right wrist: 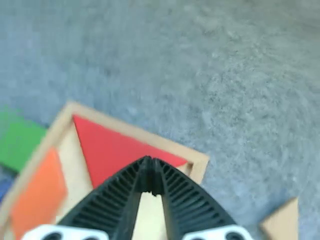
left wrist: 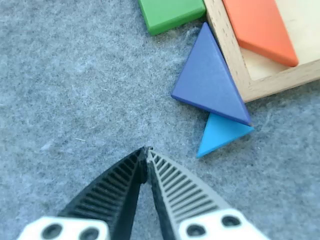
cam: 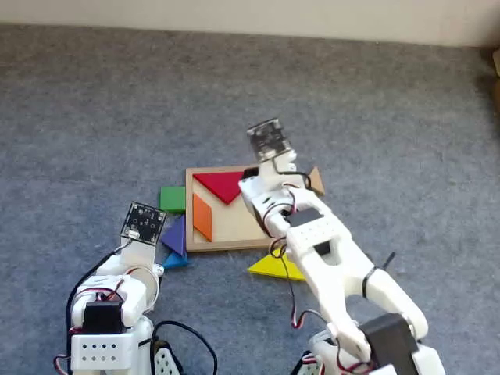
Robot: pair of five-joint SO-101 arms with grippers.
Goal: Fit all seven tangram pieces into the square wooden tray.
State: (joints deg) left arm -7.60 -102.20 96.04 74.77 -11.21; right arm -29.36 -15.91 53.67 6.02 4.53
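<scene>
– Grey cloth (cam: 94, 117) all over the bench, and the square wooden tray (cam: 225, 247) sits about in the middle of it. See what's in it?

– Two pieces. A red triangle (cam: 221, 186) up at the tray's 12 o'clock, and an orange parallelogram (cam: 202, 216) lying along the wall at 9 o'clock. Around them the tray's floor is bare wood.

– And outside?

– A green square (cam: 173, 198) sits just beside the tray at 9 o'clock. A purple triangle (left wrist: 210, 80) lies at 8 o'clock, one edge against the tray's rim, and a light blue triangle (left wrist: 220, 134) touches its outer edge. A yellow triangle (cam: 273, 268) is at 5 o'clock, partly behind the right arm (cam: 336, 266). A tan piece (cam: 316, 181) is at 2 o'clock, near the rim but apart from it.

– What about the arms?

– The right pincer (right wrist: 150, 161) hangs over the tray, its tip above where the red triangle meets bare wood. Its jaws are pressed together and there's nothing between them.

– The left one?

– The left pincer (left wrist: 146, 151) is over plain cloth at 8 o'clock from the tray, out past the purple and light blue triangles and apart from both. Closed tight too, gripping nothing.
</scene>
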